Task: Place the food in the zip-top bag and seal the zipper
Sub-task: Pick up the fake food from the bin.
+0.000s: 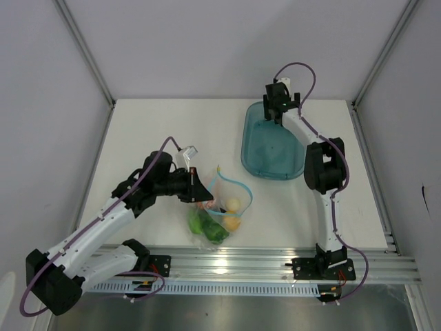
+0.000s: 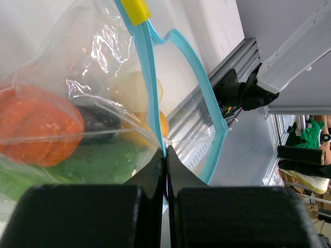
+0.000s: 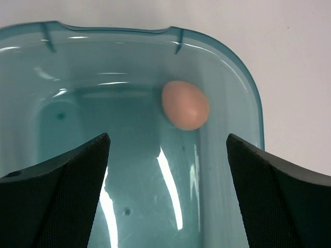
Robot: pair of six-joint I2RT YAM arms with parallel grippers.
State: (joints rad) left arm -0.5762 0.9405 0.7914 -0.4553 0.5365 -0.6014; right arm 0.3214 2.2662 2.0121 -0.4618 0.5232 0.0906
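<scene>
The clear zip-top bag lies near the front edge with its mouth open. Its light-blue zipper carries a yellow slider. Inside are an orange-red tomato, a green piece, a dark eggplant and pale yellow pieces. My left gripper is shut on the zipper strip at the bag's left side, with its fingertips pinching it. My right gripper is open above the far end of the teal tray, and a pale egg lies in the tray just ahead of it.
The teal tray's rim curves around the egg. The aluminium rail runs along the table's front edge just in front of the bag. Frame posts stand at the back corners.
</scene>
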